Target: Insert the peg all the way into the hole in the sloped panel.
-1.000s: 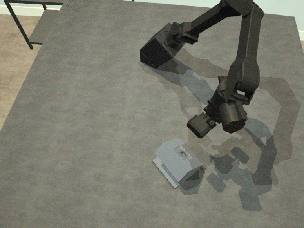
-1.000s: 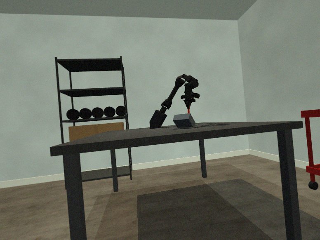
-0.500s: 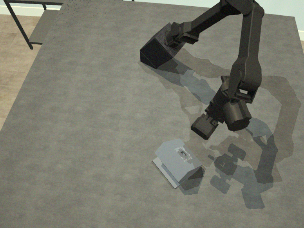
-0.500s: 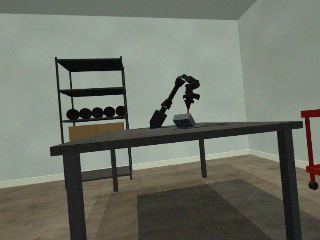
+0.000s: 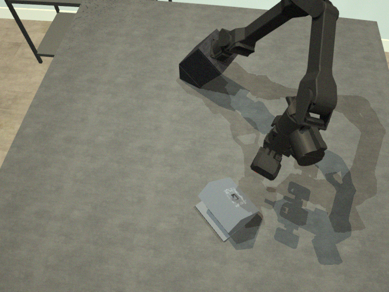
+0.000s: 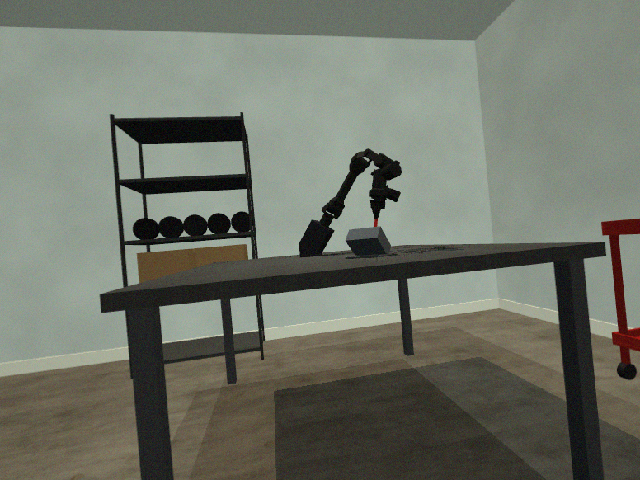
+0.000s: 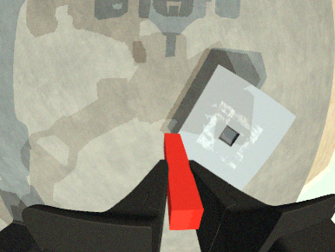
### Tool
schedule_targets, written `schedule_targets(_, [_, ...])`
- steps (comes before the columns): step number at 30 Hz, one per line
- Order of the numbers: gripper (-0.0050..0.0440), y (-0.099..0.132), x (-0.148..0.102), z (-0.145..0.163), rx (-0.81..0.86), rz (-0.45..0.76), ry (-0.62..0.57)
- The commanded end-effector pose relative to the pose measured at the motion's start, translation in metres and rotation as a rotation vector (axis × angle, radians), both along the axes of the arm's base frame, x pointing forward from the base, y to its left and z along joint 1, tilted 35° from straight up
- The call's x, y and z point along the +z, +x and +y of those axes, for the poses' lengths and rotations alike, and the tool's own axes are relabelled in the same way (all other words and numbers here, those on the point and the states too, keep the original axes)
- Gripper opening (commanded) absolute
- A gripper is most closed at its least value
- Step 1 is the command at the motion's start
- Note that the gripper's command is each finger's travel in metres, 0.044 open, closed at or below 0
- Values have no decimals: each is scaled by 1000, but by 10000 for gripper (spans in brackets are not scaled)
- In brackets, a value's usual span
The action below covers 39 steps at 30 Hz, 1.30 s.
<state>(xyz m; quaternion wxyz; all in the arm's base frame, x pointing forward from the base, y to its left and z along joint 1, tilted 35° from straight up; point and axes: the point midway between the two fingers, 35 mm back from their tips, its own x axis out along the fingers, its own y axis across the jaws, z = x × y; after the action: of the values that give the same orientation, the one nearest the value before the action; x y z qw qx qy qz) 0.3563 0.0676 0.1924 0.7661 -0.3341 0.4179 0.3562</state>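
Note:
My gripper is shut on a red square peg, which points down and sticks out past the fingertips. In the wrist view the peg's tip lies just left of the grey sloped panel block, whose small dark square hole sits in a scuffed patch to the right of the tip. In the top view the gripper hangs above and to the right of the block and its hole; only a speck of red shows. In the exterior view the peg hangs just above the block.
The arm's dark wedge-shaped base stands at the back of the table. A black shelf rack with dark balls stands behind the table, and a red cart is at the right edge.

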Motion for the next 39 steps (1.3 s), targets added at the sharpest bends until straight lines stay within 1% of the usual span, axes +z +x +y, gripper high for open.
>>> schedule_targets(1, [0, -2, 8, 0, 31, -47, -32])
schedule_targets(9, [0, -2, 8, 0, 99, -91, -108])
schedule_targets(11, [0, -2, 8, 0, 99, -91, -108])
schedule_targets(26, [0, -2, 9, 1, 225, -167, -253])
schedule_targets(28, [0, -2, 9, 1, 225, -167, -253])
schedule_targets(39, [0, -2, 10, 1, 314, -218, -361])
